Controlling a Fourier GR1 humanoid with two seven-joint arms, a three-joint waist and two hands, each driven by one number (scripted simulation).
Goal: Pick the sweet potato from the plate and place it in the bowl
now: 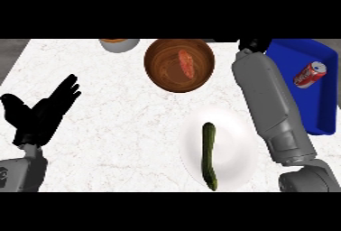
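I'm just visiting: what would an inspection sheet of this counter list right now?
Surface: white marbled counter.
Job's things: sweet potato lies in the brown bowl; white plate holds a cucumber.
Clutter: blue tray with a red can; grey dish at the far edge.
Hands: left hand open, resting at the view's left; right hand mostly hidden, fingers unclear.
Cables: nothing seen.
Surroundings: grey floor past the counter.
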